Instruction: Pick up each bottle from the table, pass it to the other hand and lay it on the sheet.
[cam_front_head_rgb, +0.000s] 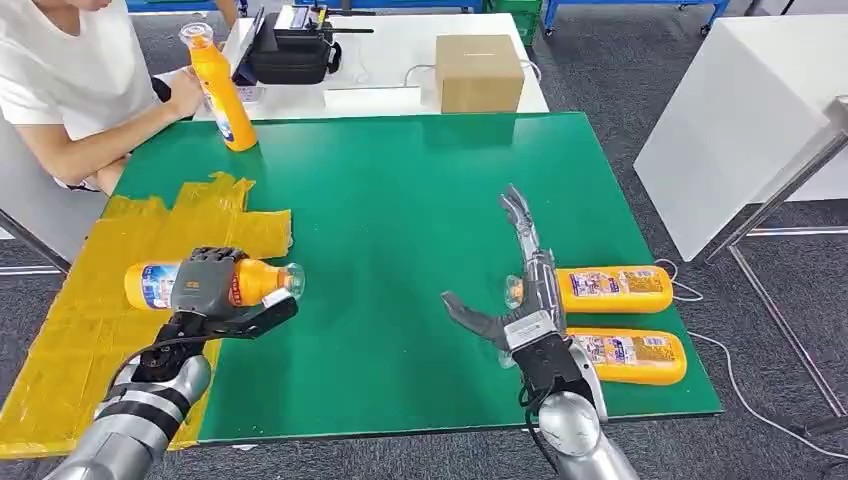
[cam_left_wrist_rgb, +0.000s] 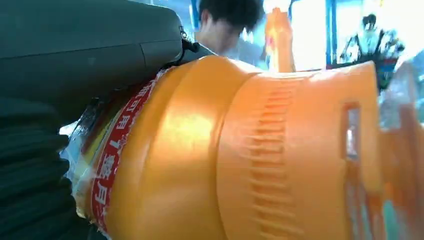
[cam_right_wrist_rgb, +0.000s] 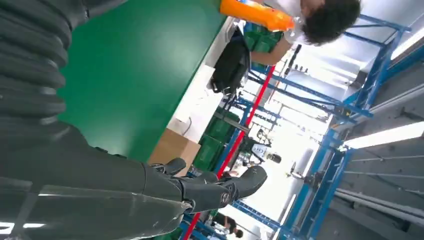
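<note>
While our left hand gripped the orange plastic bottle with the clear cap around its labelled middle, we held it lying sideways just above the right edge of the crinkled yellow sheet, its cap pointing toward the table's centre. Our right hand was spread open with nothing in it, fingers stretched forward over the green table top. Just beside that hand lay two more orange bottles on their sides, the nearer one and the farther one, close together near the right edge. At the far left corner, a fourth orange bottle stood upright near a person in a white shirt. Behind the green surface stood a brown cardboard box and a black bag.
</note>
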